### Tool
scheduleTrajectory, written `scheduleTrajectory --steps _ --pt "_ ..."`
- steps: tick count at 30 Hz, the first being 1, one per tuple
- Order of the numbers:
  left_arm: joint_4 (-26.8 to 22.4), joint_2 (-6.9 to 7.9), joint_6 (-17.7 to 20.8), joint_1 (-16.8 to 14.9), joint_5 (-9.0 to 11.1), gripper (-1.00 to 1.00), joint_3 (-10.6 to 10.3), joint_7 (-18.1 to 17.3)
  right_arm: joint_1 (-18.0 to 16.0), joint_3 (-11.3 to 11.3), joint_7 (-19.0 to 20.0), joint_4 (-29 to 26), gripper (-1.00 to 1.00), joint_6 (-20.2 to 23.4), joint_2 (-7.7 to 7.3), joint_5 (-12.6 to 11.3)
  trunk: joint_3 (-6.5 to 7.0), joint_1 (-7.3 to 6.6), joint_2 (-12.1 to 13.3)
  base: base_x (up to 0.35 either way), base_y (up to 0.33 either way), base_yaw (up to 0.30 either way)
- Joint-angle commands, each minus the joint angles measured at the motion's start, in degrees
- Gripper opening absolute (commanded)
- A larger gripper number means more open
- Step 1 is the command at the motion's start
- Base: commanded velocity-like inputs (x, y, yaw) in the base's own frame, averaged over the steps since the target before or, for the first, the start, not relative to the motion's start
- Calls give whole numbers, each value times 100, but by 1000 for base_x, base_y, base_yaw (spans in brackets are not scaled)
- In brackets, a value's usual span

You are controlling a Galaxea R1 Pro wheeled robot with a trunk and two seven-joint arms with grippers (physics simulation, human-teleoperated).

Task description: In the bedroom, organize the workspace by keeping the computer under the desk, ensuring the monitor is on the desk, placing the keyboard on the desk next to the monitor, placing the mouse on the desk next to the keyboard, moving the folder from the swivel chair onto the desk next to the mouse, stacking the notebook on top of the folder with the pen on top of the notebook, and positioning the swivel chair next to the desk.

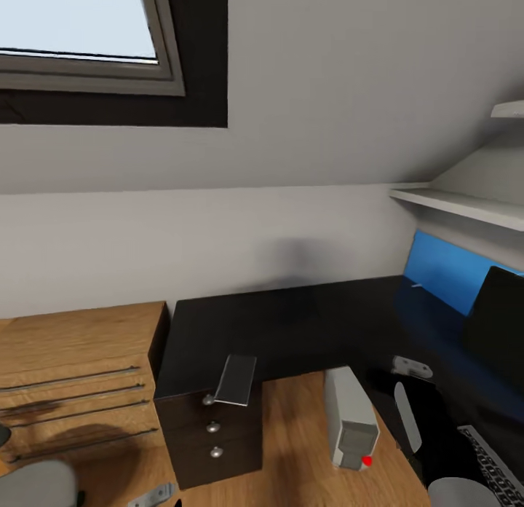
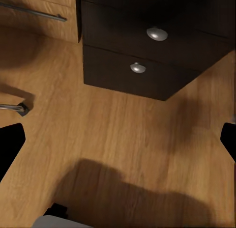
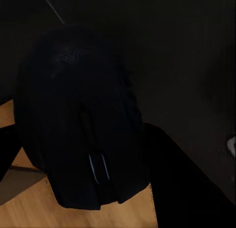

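Note:
My right gripper (image 3: 93, 166) is shut on the black mouse (image 3: 78, 115), held over the front edge of the glossy black desk (image 1: 291, 325). The left gripper (image 2: 119, 142) hangs open and empty above the wooden floor, facing the desk's black drawers (image 2: 147, 51). The grey computer (image 1: 351, 418) stands on the floor beside the drawers. At the far right, the dark monitor (image 1: 501, 325) stands on the desk, with the keyboard (image 1: 498, 472) in front of it. A thin grey notebook (image 1: 236, 379) overhangs the desk edge above the drawers. The swivel chair is partly in view at the bottom left.
A light wooden cabinet (image 1: 73, 376) stands left of the desk. A bright blue upright panel (image 1: 444, 270) backs the desk under white shelves (image 1: 466, 205); I cannot tell if it is the folder. A small white stick (image 1: 416, 285) lies near it. A window (image 1: 80, 26) sits above.

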Motion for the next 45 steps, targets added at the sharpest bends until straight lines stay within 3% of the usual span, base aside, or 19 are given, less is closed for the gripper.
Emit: scheduleTrajectory --steps 1,9,17,23,30,39,42,45 --pt "-13 1 15 3 50 100 -4 40 -3 7 -47 -3 -100 18 0 -61 -3 3 -6 0 0 -300" --pt "-15 1 7 3 50 100 5 40 -3 398 -56 -4 -100 18 -2 -52 -3 3 -6 0 0 -300" --pt "-14 1 1 3 50 100 4 40 -3 428 -54 30 -100 18 -8 -44 -3 3 -6 0 0 -300" --pt "-12 1 -1 2 48 100 1 40 -3 747 -56 98 -100 2 -11 -27 -3 3 -6 0 0 -300" --pt "-12 1 -2 3 43 100 -2 40 -3 803 -50 115 -100 -80 -12 -30 -3 3 -6 0 0 -102" --pt "-7 1 -2 3 42 100 -15 40 -3 858 -32 493 -100 -676 -38 -14 -3 3 -6 174 0 -2" --pt "12 -2 4 3 42 100 -22 41 -11 862 -35 963 -100 -925 -50 39 -3 3 -6 114 0 0" --pt "79 -6 5 3 42 100 -31 46 -45 864 -37 1592 -100 -1479 -57 290 -3 3 -6 37 0 0"
